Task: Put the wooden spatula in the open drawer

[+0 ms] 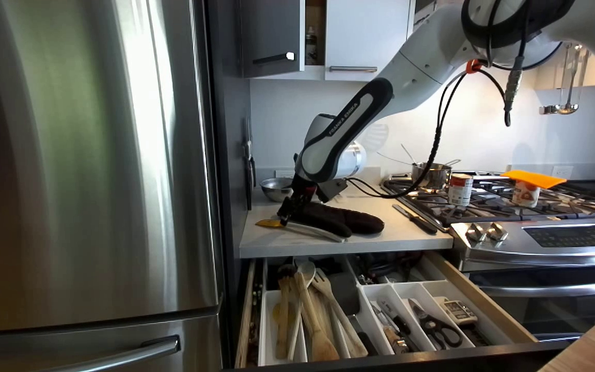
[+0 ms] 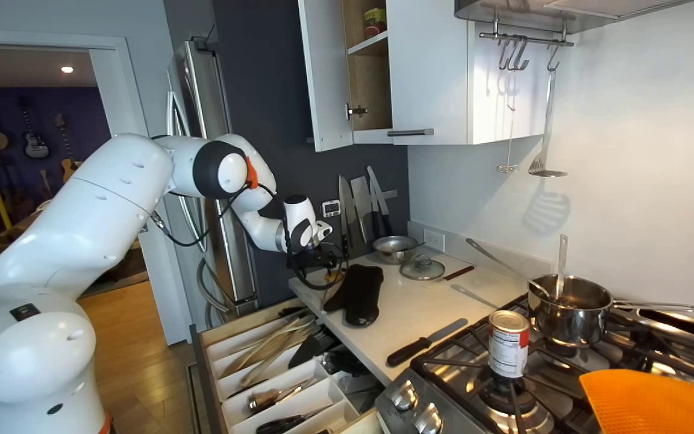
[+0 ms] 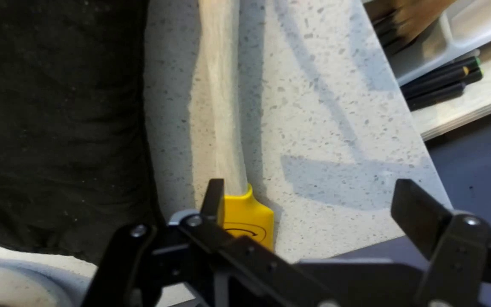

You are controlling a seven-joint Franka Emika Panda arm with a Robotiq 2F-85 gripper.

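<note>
White arm slants down over worktop, fingers wide apart; wooden spatula lies, long axis toward fridge, yellow end nearest it.

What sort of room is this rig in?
A kitchen: there's a gas stove and an open drawer holding wooden utensils. Probably in a home rather than a lab, going by the guitars hanging in the background.

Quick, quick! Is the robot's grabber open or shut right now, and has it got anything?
Gripper: open, holding nothing; the spatula with the yellow end lies on the counter.
</note>
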